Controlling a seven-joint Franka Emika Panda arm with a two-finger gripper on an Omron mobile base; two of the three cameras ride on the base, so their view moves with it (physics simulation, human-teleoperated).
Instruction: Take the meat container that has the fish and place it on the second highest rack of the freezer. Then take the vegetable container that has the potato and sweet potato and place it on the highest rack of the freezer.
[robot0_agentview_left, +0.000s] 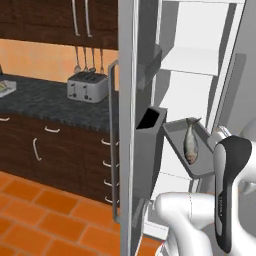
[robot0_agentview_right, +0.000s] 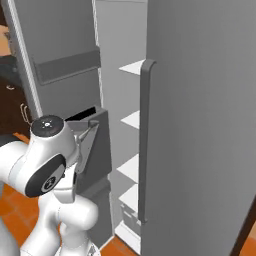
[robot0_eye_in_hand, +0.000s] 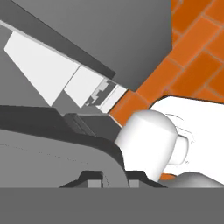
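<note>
- The meat container (robot0_agentview_left: 189, 150) — a shallow grey tray with the fish (robot0_agentview_left: 190, 142) lying in it — is held up tilted in the open freezer bay, near the middle racks (robot0_agentview_left: 187, 60); the first step of the task, carrying it to the second highest rack, appears to be in hand.
- The hand (robot0_eye_in_hand: 111, 179) shows as two small dark tips at the bottom of the hand view, pressed against the tray's dark rim; judging by the raised tray it is probably clamped on the container, though whether the fingers are together or apart cannot be told for certain.
- The next move calls for levelling the tray — it leans enough that the fish could slide — and easing it inward onto the right white rack, clear of the door bin (robot0_agentview_left: 148, 131) beside it.
- The vegetable container is left for the second step.
- The freezer door (robot0_agentview_right: 60, 60) stands open at left; white racks (robot0_agentview_right: 134, 120) step down the grey interior.
- Beyond the door, a dark speckled counter (robot0_agentview_left: 45, 100) carries a silver toaster (robot0_agentview_left: 87, 85), with utensils (robot0_agentview_left: 88, 60) hanging on an orange wall above dark wood drawers (robot0_agentview_left: 45, 145).
- An orange tiled floor (robot0_agentview_left: 35, 220) runs beneath.
</note>
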